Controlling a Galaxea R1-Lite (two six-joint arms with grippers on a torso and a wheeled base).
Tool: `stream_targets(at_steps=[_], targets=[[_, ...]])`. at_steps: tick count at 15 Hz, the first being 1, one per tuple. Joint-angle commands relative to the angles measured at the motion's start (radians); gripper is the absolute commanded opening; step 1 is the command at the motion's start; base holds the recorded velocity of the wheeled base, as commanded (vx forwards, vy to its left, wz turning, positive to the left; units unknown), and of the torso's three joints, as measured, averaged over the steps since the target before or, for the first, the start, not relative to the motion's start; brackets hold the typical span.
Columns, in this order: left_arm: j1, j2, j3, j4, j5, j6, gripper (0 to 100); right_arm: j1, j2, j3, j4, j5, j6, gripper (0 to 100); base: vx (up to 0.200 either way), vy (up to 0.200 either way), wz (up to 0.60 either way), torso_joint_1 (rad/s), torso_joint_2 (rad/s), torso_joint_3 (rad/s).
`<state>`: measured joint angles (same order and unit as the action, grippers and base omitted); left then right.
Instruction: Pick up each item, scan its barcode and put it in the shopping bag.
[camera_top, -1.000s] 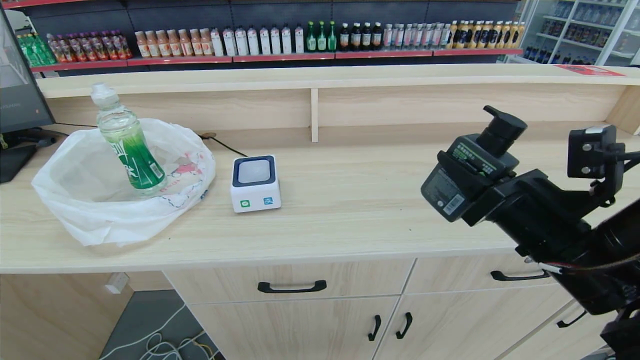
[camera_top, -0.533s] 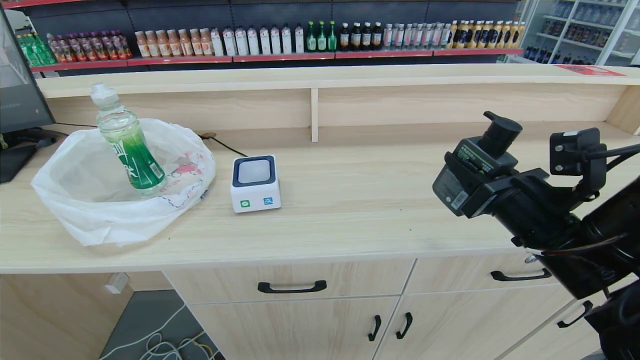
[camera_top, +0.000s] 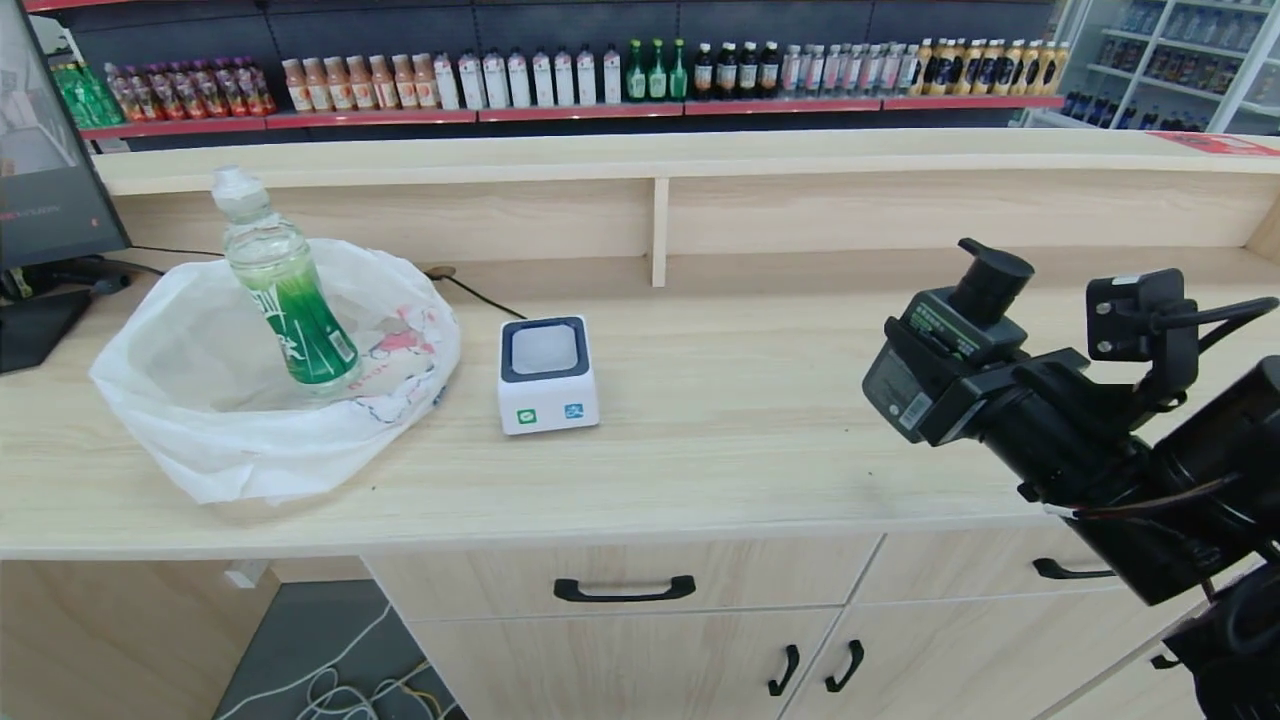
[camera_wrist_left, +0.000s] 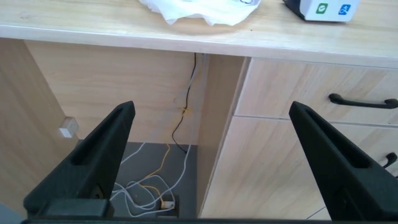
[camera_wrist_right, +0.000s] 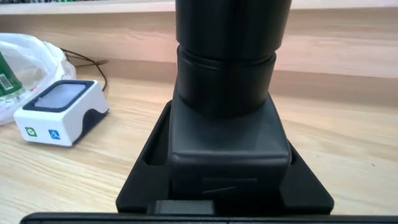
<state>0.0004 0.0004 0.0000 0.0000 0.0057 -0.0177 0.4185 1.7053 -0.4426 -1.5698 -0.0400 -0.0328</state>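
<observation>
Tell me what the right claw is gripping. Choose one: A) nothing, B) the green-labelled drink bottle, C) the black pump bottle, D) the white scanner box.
C: the right claw is clamped on the black pump bottle above the counter; the green-labelled bottle stands in the shopping bag and the scanner sits on the counter.

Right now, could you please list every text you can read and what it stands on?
None can be read.
On the black pump bottle in the right end effector: label and barcode, too small.
On the green bottle: label blurred.
On the scanner: two icons, no words.
On the shopping bag: print blurred.
</observation>
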Motion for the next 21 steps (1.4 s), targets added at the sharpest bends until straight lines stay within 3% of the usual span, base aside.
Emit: stream_targets(at_steps=[1,18,21], targets=[[0.001,0.000,0.000,0.000,0.000,-0.001,100,0.002,0.008,-0.018,-0.001,0.000,0.002,0,0.000,0.200,0.00,-0.002,0.00,0.007],[0.001,0.000,0.000,0.000,0.000,-0.001,100,0.013,0.007,-0.007,-0.001,0.000,-0.030,0,0.000,0.200,0.00,0.000,0.00,0.004],[0.001,0.000,0.000,0.000,0.000,0.001,100,0.011,0.011,-0.033,-0.001,0.000,-0.038,0,0.000,0.000,0.00,0.000,0.00,0.000]])
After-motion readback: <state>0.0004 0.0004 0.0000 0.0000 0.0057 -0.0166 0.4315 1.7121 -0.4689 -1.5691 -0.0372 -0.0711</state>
